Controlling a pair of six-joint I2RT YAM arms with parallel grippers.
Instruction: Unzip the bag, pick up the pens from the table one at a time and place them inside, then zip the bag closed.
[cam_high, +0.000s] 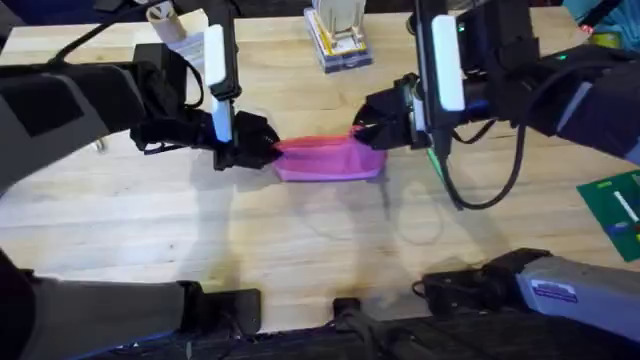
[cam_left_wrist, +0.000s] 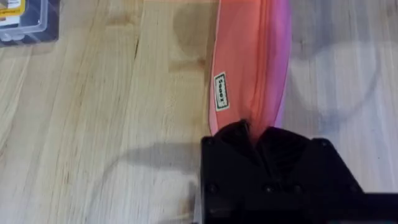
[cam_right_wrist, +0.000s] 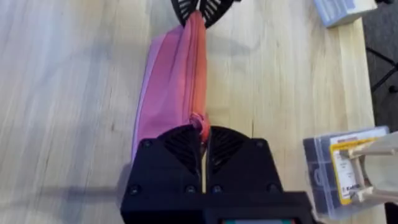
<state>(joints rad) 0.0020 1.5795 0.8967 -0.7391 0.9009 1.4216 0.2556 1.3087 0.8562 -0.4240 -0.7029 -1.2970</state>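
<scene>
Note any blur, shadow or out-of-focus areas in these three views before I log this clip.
Overhead: both arms close under the camera show large and soft; the pouch casts a faint shadow on the table. Left wrist: the left gripper is dark, with a soft shadow on the wood beside it. Right wrist: wood at the side looks smeared; the right gripper is sharp.

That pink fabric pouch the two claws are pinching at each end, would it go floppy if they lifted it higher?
Probably floppy: the long pink fabric pouch shows soft folds between the left gripper and the right gripper, each pinching one end. It looks flat and slim, so likely light. Being flat cloth held above the wooden table, it seems unlikely to roll.
</scene>
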